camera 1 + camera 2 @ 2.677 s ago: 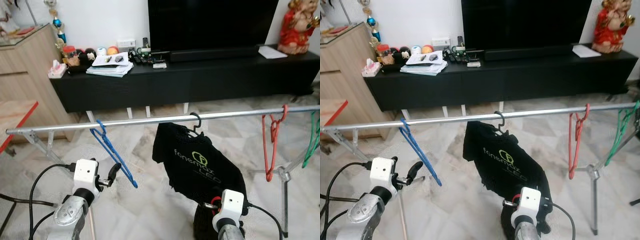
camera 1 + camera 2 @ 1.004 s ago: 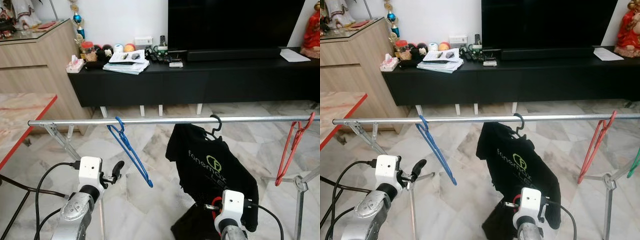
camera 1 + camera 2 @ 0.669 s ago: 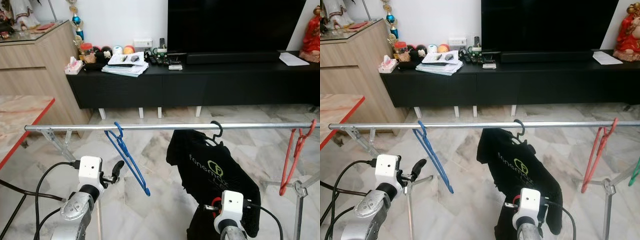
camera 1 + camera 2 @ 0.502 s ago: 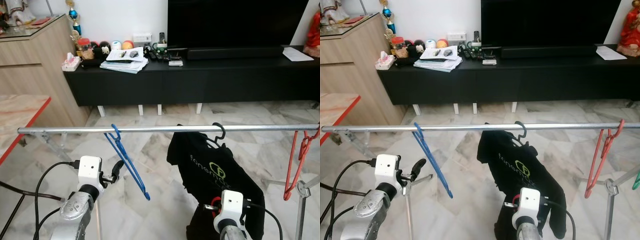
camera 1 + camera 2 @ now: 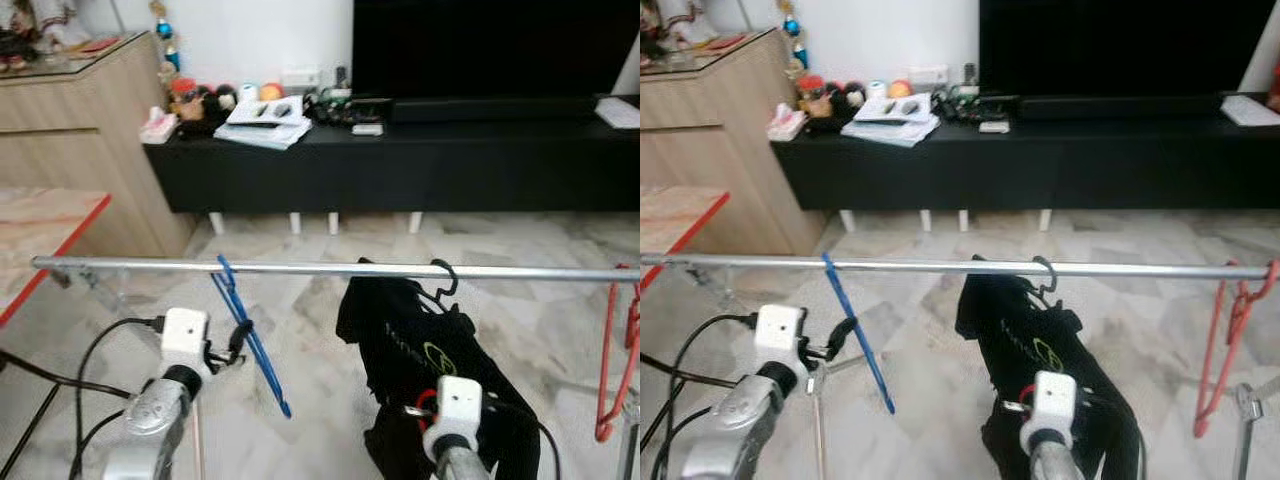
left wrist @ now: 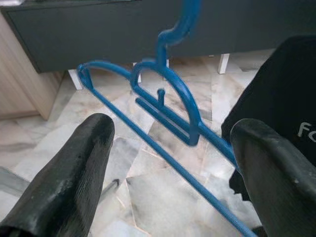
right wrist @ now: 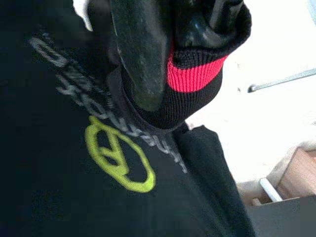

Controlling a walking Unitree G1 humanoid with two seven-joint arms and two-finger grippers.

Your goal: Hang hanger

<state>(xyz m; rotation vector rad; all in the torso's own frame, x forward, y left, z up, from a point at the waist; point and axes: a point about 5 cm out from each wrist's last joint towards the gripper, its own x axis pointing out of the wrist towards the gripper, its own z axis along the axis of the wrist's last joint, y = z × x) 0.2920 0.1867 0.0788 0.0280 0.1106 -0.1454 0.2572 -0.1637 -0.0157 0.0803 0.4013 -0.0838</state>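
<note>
The left gripper (image 6: 168, 163) is reaching forward from a raised silver left arm (image 5: 150, 420), its 2 long black fingers (image 6: 74, 173) spread wide apart and gripping nothing. Between those fingers, in the left wrist view, a thin blue plastic hanger (image 6: 163, 106) is hanging just ahead, apart from both pads. The hanger's hook is sitting over a long horizontal silver metal rail (image 5: 300, 268), toward the rail's left end, and its frame is slanting down to the right.

The right gripper (image 7: 163, 54) is rising from the lower edge of the head views on the right arm (image 5: 450, 440), pressed up against a black T-shirt with a yellow-green logo (image 5: 430, 350). Its fingers are closed on a fold of black cloth with a red ribbed band (image 7: 195, 74), seen close in the right wrist view. The shirt is draped on a black hanger (image 5: 440, 280) whose hook is resting on the rail near its middle.

Farther right on the rail, a red plastic hanger (image 5: 615, 370) is dangling. Behind the rail, a long black low TV cabinet (image 5: 420, 165) is carrying papers, small round objects and a large dark television screen (image 5: 490, 45). A light wooden cabinet (image 5: 70, 140) is standing at left on the pale marble floor (image 5: 300, 350).
</note>
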